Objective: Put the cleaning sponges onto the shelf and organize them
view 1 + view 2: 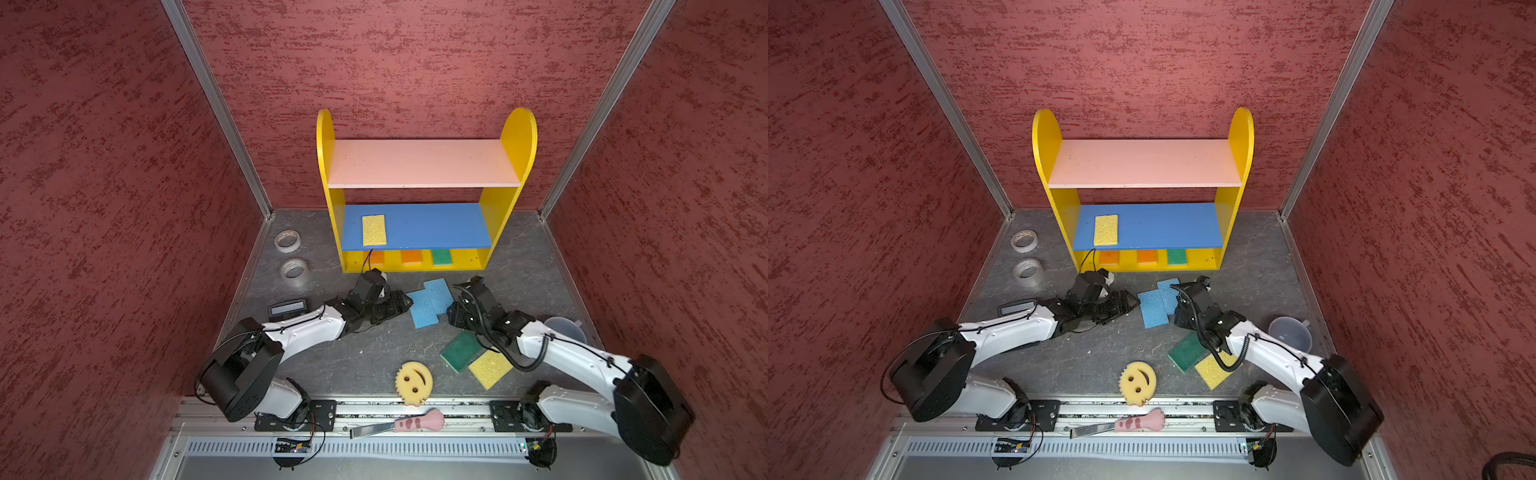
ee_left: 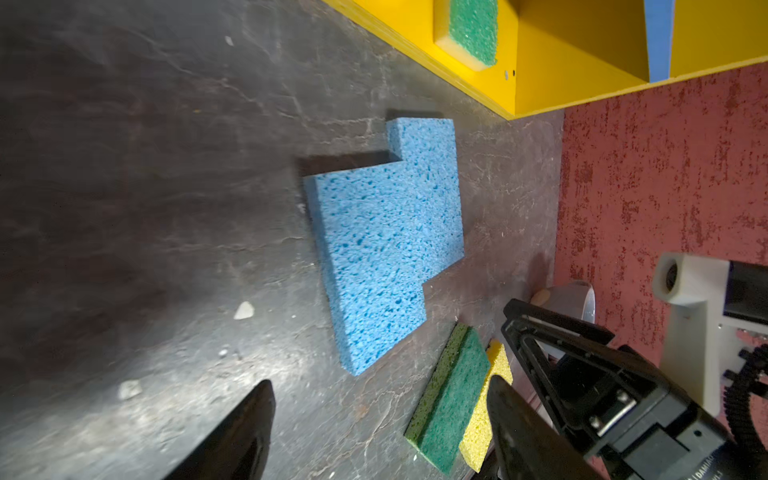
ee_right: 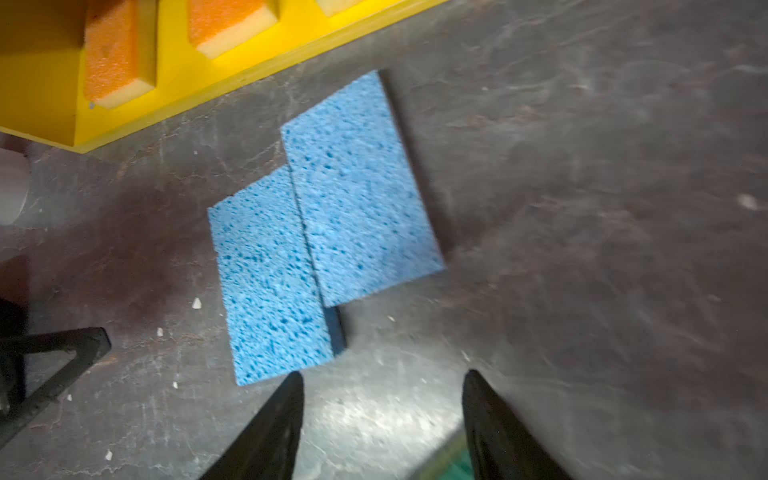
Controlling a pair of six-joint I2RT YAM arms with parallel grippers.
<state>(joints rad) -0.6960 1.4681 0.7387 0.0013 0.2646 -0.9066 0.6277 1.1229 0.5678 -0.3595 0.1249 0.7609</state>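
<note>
The shelf (image 1: 513, 137) stands at the back wall. One yellow sponge (image 1: 374, 230) lies on its blue middle board. Two orange sponges (image 1: 411, 256) and a green one (image 1: 441, 256) rest on its yellow base. Two blue sponges (image 1: 430, 303) (image 3: 324, 232) lie overlapped on the floor before the shelf. My left gripper (image 1: 408, 305) (image 2: 380, 382) is open and empty just left of them. On their right my right gripper (image 1: 451, 311) (image 3: 383, 373) is open and holds nothing. A green sponge (image 1: 459, 351) and a yellow sponge (image 1: 490, 368) lie under the right arm. The round smiley sponge (image 1: 413, 382) sits at the front edge.
Two grey tape rolls (image 1: 286, 241) (image 1: 294, 270) lie by the left wall, with a dark flat device (image 1: 287, 308) under the left arm. A clear cup (image 1: 565, 328) stands at the right wall. A pink paw-handled tool (image 1: 417, 422) rests on the front rail.
</note>
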